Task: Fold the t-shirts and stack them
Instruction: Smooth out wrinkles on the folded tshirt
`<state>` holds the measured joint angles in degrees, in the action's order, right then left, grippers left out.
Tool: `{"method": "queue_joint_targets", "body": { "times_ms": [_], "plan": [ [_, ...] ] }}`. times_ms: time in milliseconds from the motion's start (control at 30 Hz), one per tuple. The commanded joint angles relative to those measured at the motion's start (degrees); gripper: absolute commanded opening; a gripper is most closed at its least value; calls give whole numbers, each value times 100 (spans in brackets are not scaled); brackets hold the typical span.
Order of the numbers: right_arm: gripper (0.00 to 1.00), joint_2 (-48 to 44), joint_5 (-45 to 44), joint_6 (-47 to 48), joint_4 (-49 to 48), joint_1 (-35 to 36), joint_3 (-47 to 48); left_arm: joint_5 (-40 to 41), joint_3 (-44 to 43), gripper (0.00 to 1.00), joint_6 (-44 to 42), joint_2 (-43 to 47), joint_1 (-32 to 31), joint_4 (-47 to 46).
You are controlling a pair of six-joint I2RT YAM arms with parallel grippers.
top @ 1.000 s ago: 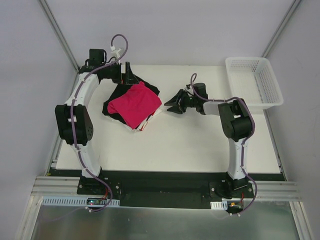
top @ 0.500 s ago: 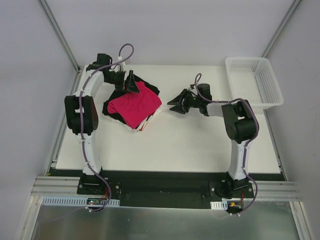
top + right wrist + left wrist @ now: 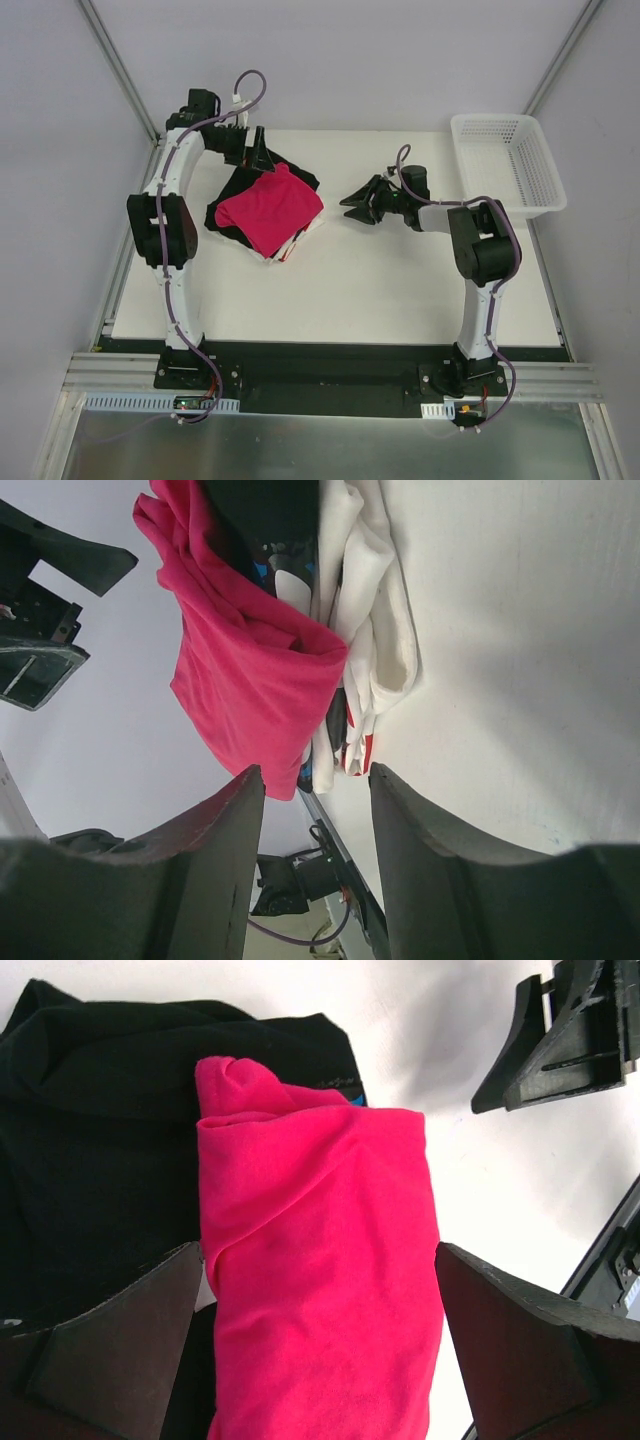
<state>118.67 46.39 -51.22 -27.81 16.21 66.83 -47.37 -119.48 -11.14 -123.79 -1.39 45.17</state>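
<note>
White tabletop between plain grey walls, and the t-shirts sit in one pile at its far left. The crimson-pink tee lies folded on top and the black tee spreads out beneath it. White tees with red edges peek from the stack's near right side. Over the far edge of that pile hangs the left gripper, jaws spread wide, one finger on either side of the pink cloth and nothing clamped. Whether it touches the fabric, I cannot tell. Across on bare table, the right gripper points at the pile from the right, clear of it. Its jaws are partly apart with nothing between them, and its wrist view frames the stack's layered edge in the gap. Far right corner: a white lattice basket, well apart from the shirts.
</note>
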Motion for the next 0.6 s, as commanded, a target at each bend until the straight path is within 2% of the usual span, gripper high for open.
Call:
{"method": "queue_joint_targets", "body": {
  "times_ms": [0,233,567],
  "plan": [
    [49,-151,168,-63,-330,-38,32,334,-128,99,-328,-172,51,405],
    [49,-178,195,-98,-383,-144,-38,282,-146,99,-328,-663,68,475],
    [49,-301,204,-169,-515,-258,-144,194,-23,99,-354,-831,68,475]
  ]
}}
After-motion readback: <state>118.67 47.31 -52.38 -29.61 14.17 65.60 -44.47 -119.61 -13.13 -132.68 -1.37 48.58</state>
